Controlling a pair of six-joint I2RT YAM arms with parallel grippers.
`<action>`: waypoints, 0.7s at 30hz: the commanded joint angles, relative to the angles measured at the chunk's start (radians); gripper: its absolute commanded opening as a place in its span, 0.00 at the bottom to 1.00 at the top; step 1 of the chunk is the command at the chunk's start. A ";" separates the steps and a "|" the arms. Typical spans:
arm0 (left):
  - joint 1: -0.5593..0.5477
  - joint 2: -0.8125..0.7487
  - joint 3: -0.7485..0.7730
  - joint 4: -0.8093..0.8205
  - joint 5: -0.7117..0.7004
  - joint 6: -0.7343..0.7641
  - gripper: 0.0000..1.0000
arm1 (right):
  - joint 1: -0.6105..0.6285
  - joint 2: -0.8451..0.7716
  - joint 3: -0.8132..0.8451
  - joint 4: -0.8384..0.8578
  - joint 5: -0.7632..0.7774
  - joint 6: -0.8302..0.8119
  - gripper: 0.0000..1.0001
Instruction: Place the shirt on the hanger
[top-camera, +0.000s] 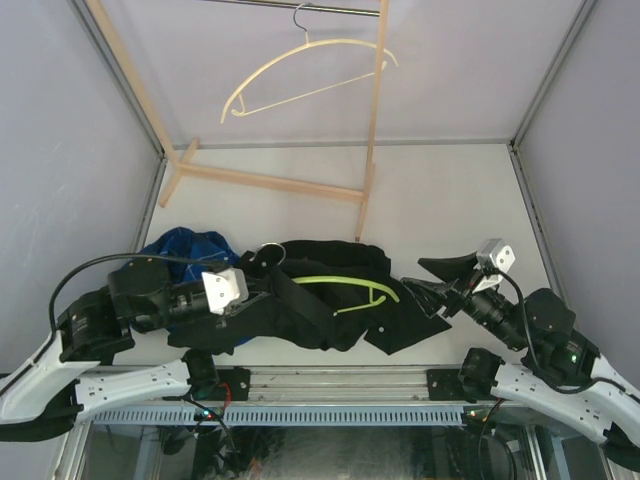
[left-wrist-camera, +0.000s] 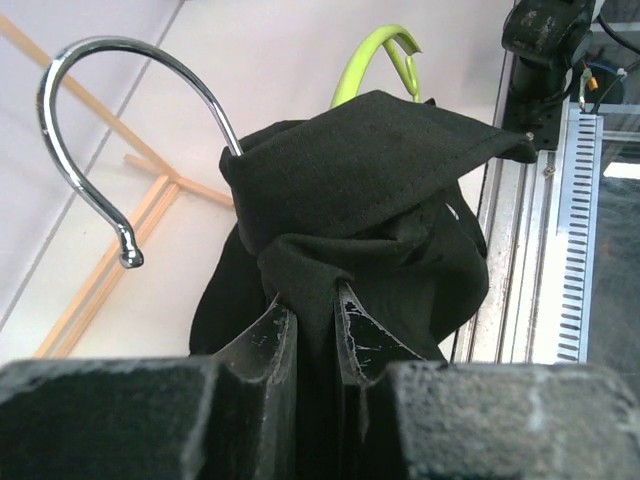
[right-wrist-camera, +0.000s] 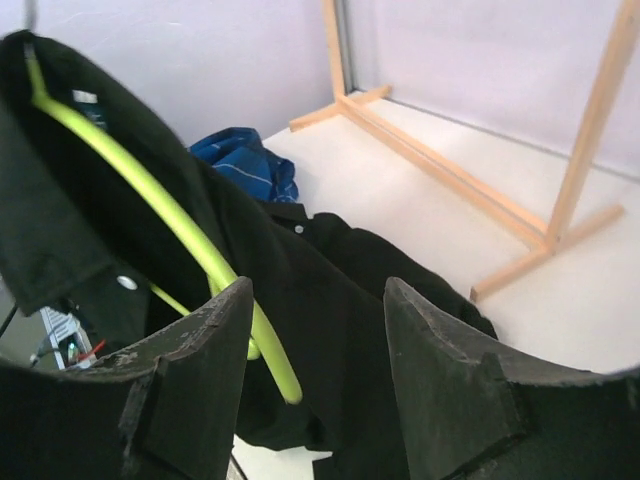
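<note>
Near the hook (left-wrist-camera: 43, 105) of the hanger (right-wrist-camera: 165, 208), the left gripper (left-wrist-camera: 315, 305) clamps the shirt (left-wrist-camera: 380, 160); the right gripper (right-wrist-camera: 318, 290) stands apart, so loose cloth could slip off.

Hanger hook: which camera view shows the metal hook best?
The left wrist view: the whole chrome hook curves up out of the shirt, close and unobstructed. The top external view shows it only as a tiny loop. The right wrist view shows the green arm of the hanger, not the hook's curve.

bare table (top-camera: 450, 200) between shirt (top-camera: 310, 318) and rack (top-camera: 270, 182)
</note>
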 joint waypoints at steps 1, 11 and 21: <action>-0.004 -0.042 0.025 0.055 -0.059 0.022 0.00 | 0.002 -0.007 -0.033 -0.029 0.162 0.195 0.55; -0.002 -0.078 0.013 0.123 -0.186 -0.003 0.00 | 0.003 -0.029 -0.176 0.093 0.132 0.469 0.57; -0.003 -0.067 0.013 0.162 -0.220 -0.008 0.00 | 0.062 0.053 -0.304 0.418 0.064 0.604 0.64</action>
